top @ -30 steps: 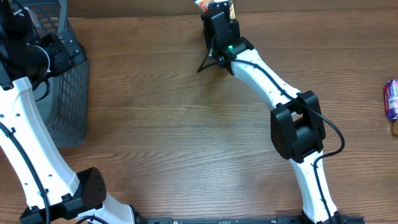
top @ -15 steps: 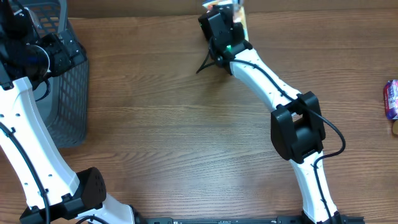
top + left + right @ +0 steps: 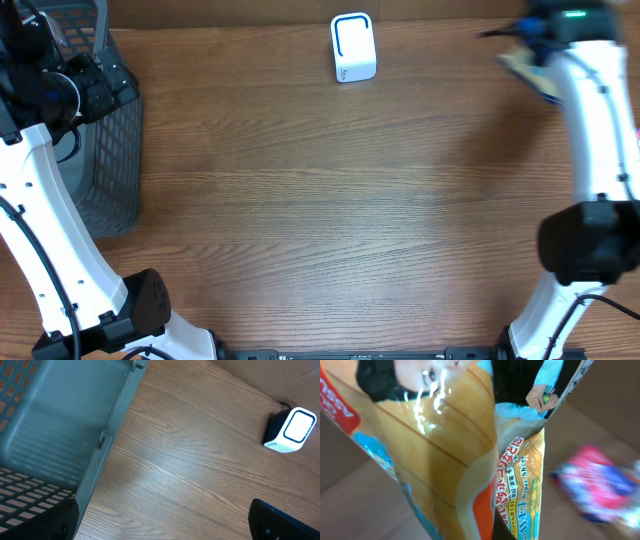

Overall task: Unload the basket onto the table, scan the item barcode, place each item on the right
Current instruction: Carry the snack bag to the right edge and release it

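A second ago my right gripper (image 3: 540, 32) held the pack (image 3: 445, 460) right at the scanner (image 3: 353, 47). Now the arm has swung to the far right edge of the table, well apart from it, so I judge the scan pass is over and the pack is being carried off. Its jaws are clamped on the pack. The pack's long axis runs out along the fingers, print running lengthwise; which face is up I cannot tell. My left gripper (image 3: 95, 88) hangs by the basket (image 3: 110, 170), jaws wide and empty.
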Robot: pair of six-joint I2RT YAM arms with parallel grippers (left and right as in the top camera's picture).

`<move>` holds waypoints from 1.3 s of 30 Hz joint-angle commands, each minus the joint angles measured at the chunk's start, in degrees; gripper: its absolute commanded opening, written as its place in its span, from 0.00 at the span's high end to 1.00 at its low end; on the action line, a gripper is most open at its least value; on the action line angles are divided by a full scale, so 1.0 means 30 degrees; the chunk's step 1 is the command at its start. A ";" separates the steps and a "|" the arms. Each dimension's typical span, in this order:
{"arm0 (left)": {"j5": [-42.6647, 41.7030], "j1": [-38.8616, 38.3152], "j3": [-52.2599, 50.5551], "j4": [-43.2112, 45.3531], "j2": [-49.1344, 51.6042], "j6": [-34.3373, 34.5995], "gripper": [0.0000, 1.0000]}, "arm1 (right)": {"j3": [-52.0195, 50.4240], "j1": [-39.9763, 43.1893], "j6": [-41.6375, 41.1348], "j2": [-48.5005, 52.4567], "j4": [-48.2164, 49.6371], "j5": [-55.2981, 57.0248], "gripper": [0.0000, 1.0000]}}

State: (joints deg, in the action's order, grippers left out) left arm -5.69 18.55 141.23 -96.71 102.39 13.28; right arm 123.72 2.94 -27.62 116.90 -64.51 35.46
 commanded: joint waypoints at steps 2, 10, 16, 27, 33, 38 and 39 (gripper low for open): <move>0.0109 0.0182 -0.0029 -0.0029 -0.0270 -0.0291 0.00 | -0.0561 0.2616 -0.0452 0.1086 -0.0729 -0.0452 0.96; 0.0109 0.0182 -0.0029 -0.0029 -0.0270 -0.0291 0.00 | -0.2164 0.7424 -0.0459 0.2412 0.1224 -0.2936 0.94; 0.0109 0.0182 -0.0029 -0.0029 -0.0270 -0.0291 0.00 | -0.2178 0.9340 -0.0444 0.2528 0.1166 -0.3147 0.85; 0.0109 0.0182 -0.0029 -0.0029 -0.0270 -0.0291 0.00 | -0.1814 0.9828 -0.0430 0.2477 -0.0641 -0.7125 0.70; 0.0109 0.0182 -0.0029 -0.0029 -0.0270 -0.0291 0.00 | -0.0860 0.9311 -0.0452 0.1239 -0.2594 -1.1081 0.48; 0.0109 0.0182 -0.0029 -0.0029 -0.0270 -0.0291 0.00 | -0.0823 0.8765 -0.0736 -0.1647 -0.3891 -1.2896 0.41; 0.0109 0.0182 -0.0029 -0.0029 -0.0270 -0.0291 0.00 | -0.0823 0.8633 -0.0911 -0.2259 -0.4218 -1.2925 0.40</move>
State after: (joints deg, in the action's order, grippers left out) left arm -5.69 18.55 141.23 -96.73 102.39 13.28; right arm 118.56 29.98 -28.95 119.81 -75.96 1.26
